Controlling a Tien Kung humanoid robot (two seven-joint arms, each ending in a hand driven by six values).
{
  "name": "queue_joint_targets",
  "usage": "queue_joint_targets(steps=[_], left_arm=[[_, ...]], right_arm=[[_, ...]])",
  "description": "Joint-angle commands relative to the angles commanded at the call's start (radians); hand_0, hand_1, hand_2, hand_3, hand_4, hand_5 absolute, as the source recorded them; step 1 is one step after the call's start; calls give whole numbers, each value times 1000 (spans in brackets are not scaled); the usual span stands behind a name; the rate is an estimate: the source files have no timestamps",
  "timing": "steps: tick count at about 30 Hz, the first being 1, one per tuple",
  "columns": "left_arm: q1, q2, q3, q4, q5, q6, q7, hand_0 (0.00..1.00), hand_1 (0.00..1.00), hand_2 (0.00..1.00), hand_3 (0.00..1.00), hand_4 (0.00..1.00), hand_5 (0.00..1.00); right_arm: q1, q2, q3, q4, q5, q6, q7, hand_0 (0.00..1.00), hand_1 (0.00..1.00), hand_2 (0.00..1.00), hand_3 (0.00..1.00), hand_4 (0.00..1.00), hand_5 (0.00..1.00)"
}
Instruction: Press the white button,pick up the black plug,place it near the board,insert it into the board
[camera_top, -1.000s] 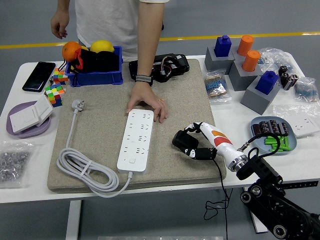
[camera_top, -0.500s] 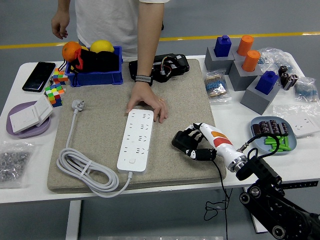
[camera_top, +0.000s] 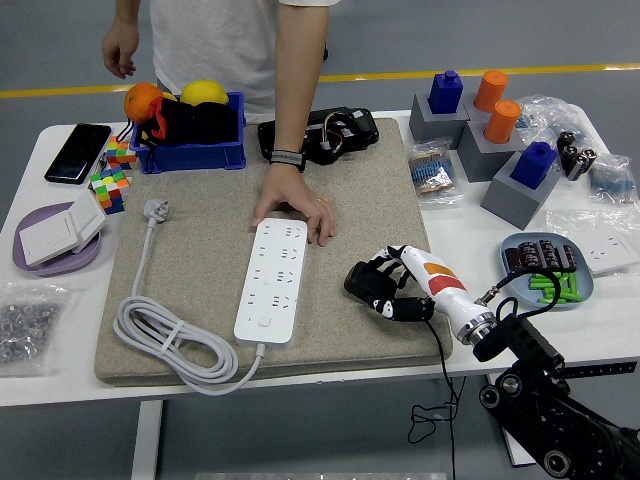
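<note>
A white power strip (camera_top: 272, 279), the board, lies lengthwise on the beige mat (camera_top: 200, 260), its small button (camera_top: 264, 321) near its front end. A person's hand (camera_top: 292, 205) presses down on the strip's far end. The black plug (camera_top: 363, 281) sits on the mat to the right of the strip. My right hand (camera_top: 392, 285), white with black fingers, is curled around the plug from the right. The plug's black cord (camera_top: 441, 365) trails over the table's front edge. My left hand is not in view.
The strip's white cable (camera_top: 165, 335) coils at the mat's front left, ending in a plug (camera_top: 155, 210). A blue bin (camera_top: 190, 140) with fruit stands at the back left. Grey blocks (camera_top: 480, 140) with pegs and a tray (camera_top: 550, 268) of parts occupy the right side.
My right hand has edged slightly left and its fingers have closed tighter around the black plug. The person's hand and the strip have not moved.
</note>
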Motion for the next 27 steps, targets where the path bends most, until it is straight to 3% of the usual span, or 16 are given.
queue_joint_targets(steps=[9, 15, 20, 27], left_arm=[[-1, 1, -1, 0, 0, 0, 1, 651, 640, 634, 679, 530, 94], [-4, 4, -1, 0, -2, 1, 0, 651, 640, 634, 678, 530, 94], [-4, 6, -2, 0, -5, 1, 0, 650, 640, 634, 677, 529, 94], [-1, 10, -5, 0, -3, 2, 2, 650, 640, 634, 677, 530, 95]], right_arm=[[26, -25, -23, 118, -5, 20, -34, 372, 468, 493, 516, 832, 2], [92, -52, -93, 206, -26, 93, -138, 373, 468, 494, 517, 831, 2], [153, -56, -160, 223, -22, 123, -172, 380, 467, 494, 519, 830, 2], [220, -27, -243, 206, -21, 143, -189, 381, 469, 495, 524, 830, 2]])
